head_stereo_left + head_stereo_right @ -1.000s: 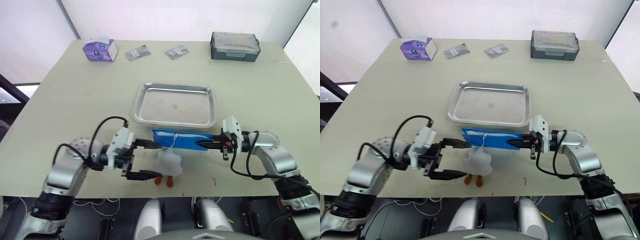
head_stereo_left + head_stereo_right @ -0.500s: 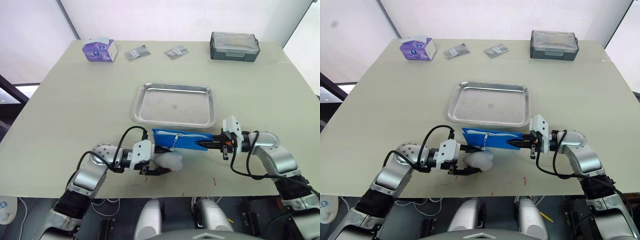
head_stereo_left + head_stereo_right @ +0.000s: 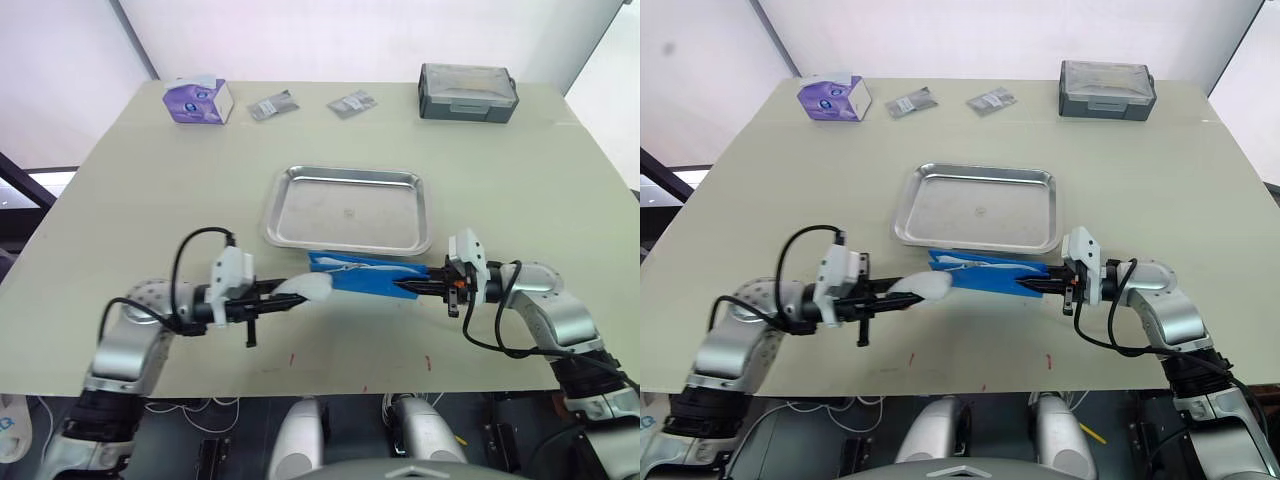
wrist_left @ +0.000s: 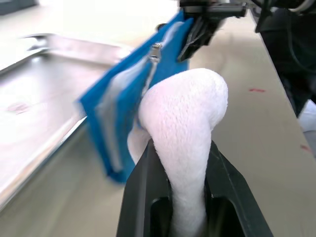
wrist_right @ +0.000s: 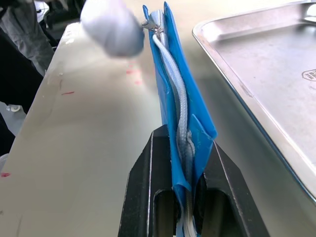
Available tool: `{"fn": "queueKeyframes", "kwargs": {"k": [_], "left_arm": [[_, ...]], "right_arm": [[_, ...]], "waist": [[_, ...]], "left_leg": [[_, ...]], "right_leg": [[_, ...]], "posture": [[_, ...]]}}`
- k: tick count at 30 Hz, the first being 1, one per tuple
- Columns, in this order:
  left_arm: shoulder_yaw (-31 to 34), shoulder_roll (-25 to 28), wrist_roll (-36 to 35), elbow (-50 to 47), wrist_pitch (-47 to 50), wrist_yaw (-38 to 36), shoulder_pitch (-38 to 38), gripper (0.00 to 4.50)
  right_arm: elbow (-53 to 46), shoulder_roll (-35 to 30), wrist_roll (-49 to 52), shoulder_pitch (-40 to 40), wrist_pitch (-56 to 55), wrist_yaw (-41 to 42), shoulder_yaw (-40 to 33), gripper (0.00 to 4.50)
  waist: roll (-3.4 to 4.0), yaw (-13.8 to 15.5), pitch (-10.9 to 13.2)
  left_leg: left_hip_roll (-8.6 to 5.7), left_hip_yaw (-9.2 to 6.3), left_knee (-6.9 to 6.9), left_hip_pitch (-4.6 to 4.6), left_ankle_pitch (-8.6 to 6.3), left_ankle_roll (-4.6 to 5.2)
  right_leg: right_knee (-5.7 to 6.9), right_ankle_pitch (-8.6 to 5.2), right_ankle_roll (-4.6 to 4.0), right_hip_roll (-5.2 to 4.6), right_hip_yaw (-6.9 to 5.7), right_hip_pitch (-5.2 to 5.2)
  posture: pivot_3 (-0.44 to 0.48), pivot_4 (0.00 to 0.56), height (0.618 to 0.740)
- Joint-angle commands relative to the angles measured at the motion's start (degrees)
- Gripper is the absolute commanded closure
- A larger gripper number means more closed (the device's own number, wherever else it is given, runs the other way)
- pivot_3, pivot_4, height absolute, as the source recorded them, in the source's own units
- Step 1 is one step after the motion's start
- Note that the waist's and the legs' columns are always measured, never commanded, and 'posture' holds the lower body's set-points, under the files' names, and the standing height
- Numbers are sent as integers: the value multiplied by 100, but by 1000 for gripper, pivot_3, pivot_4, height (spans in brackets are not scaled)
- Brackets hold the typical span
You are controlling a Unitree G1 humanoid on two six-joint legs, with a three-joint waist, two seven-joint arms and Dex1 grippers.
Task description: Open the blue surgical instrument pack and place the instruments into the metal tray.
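My right hand (image 3: 408,288) is clamped on one end of the pack (image 3: 362,274), held on edge just in front of the tray (image 3: 349,208). My left hand (image 3: 283,295) is clamped on the white puff (image 4: 185,123) at its zipper. Pack looks soft and floppy, so pull the puff gently.

You get bright, even light over the whole desk (image 3: 150,200) in the head views, with only faint, soft shadows under the arms. The backdrop beyond the far edge is washed out to near white with a pinkish tint. The metal tray (image 3: 348,208) shows a dull, diffuse sheen rather than hard glare. In your left wrist view the white fluffy piece (image 4: 185,118) between the fingers (image 4: 140,192) is sharp, while the blue surgical instrument pack (image 4: 128,103) is motion-blurred and everything behind it soft. Your right wrist view holds the pack crisp near the fingers; the far end goes out of focus.
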Motion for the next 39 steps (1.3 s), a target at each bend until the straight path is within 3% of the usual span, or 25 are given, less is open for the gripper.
{"fn": "queueKeyframes", "kwargs": {"k": [1,15,25,39], "left_arm": [[342,169,24,187,-137,-7,95,4473],[570,391,567,1301,-759,115,159,4473],[-69,-49,666,884,-622,190,153,4473],[-700,-521,1280,1210,-782,484,273,4474]], "right_arm": [[-85,-37,179,-65,-129,91,-220,4500],[-150,-238,335,83,-110,206,-447,4500],[-551,-164,1012,56,439,154,-687,4500],[-1107,-1,2233,-213,1533,-323,-1286,4500]], "waist": [[0,2,0],[0,4,0],[0,4,0],[20,123,-13]], "left_leg": [[0,0,0,0,0,0],[0,2,0,0,0,0],[0,3,0,0,0,0],[-7,4,0,1,0,0]], "right_leg": [[0,0,0,0,0,0],[1,0,-1,0,-1,-1],[2,0,0,0,0,-1],[-1,1,2,-9,0,5]], "posture": [[0,150,731],[0,150,731],[0,150,731],[0,150,731]]}}
